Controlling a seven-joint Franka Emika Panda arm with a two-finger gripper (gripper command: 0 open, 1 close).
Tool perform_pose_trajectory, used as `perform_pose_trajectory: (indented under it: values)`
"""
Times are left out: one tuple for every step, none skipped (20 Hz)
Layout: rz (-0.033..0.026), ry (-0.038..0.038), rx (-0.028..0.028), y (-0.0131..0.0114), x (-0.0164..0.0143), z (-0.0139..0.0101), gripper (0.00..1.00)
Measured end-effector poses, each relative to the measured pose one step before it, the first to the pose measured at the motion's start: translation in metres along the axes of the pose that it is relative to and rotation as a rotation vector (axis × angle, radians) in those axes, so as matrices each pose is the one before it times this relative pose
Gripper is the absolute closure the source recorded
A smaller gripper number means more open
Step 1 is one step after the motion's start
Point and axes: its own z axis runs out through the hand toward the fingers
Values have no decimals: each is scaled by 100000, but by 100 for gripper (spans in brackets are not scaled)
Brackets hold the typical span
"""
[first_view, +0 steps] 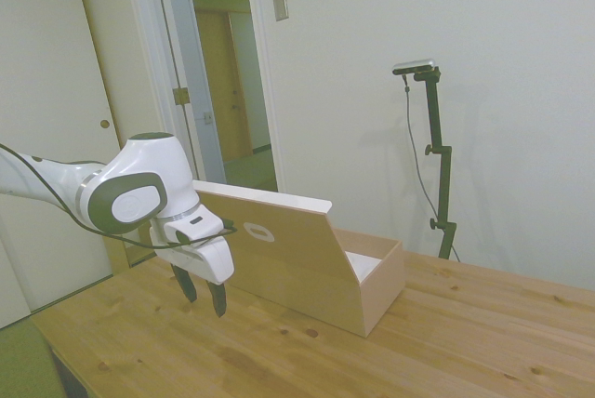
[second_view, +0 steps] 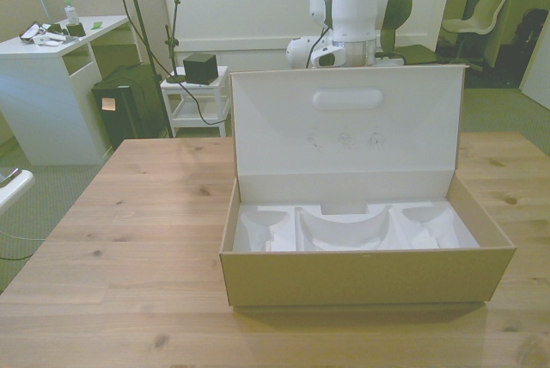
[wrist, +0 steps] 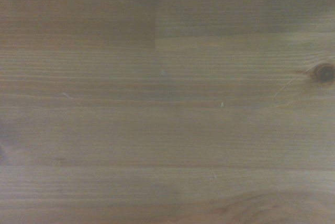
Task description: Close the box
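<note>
Item: large rectangular tan cardboard box (first_view: 358, 282), standing open on the pale knotted wooden tabletop (first_view: 465, 342). Hinged flat lid (first_view: 270, 240) raised near upright, its plain cardboard outer face turned toward the fingers, its whitish inner face (second_view: 344, 136) turned away from them. White-rimmed oval handle hole (first_view: 258, 232) set high in the lid, level with the wrist housing just above the fingers. Interior: white moulded insert (second_view: 344, 235) with several curved recesses, lying on the far side of the lid from the fingers. Faint dark marks show on the lid's inner face, below the handle hole. Item: white two-finger gripper (first_view: 204, 298) on a white jointed arm (first_view: 130, 189), pointing downward. Dark fingers (first_view: 218, 300) fully spread, pinching nothing, their tips just above the tabletop with bare wood beneath them. The box's lid stands just beside the fingers, on its outer side; no contact between them is visible. In the front view the lid hides the fingers altogether, only the arm's upper segments (second_view: 357, 7) rising behind it. The wrist view shows blurred wood grain (wrist: 167, 109) with one dark knot (wrist: 324, 72), and a strip of the box along the top edge.
</note>
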Motion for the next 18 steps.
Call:
perform_pose_trajectory:
  values:
    - [143,71,-110,-14,8,12,0]
    - [769,357,-404,-19,-15,5,0]
    - [655,209,155,48,105,-111,0]
    - [791,468,626,147,293,-340,0]
    - [1147,654,946,253,431,-530,0]
    - [1320,719,1126,301,518,-665,0]
    - [1092,866,1266,249,460,-748,0]
    - [877,894,1302,172,426,-735,0]
    - [649,879,1215,118,385,-769,0]
    - [525,735,1006,111,357,-759,0]
    - [616,855,1091,129,382,-752,0]
    - [617,1206,1355,67,453,-814,0]
    - [392,1091,1179,30,447,-735,0]
    - [362,1028,1139,18,485,-695,0]
    - [384,980,1043,-19,501,-631,0]
    - [397,966,1049,-56,476,-637,0]
    - [643,1172,1610,-84,479,-570,0]
    - [654,2369,2665,-211,587,-649,0]
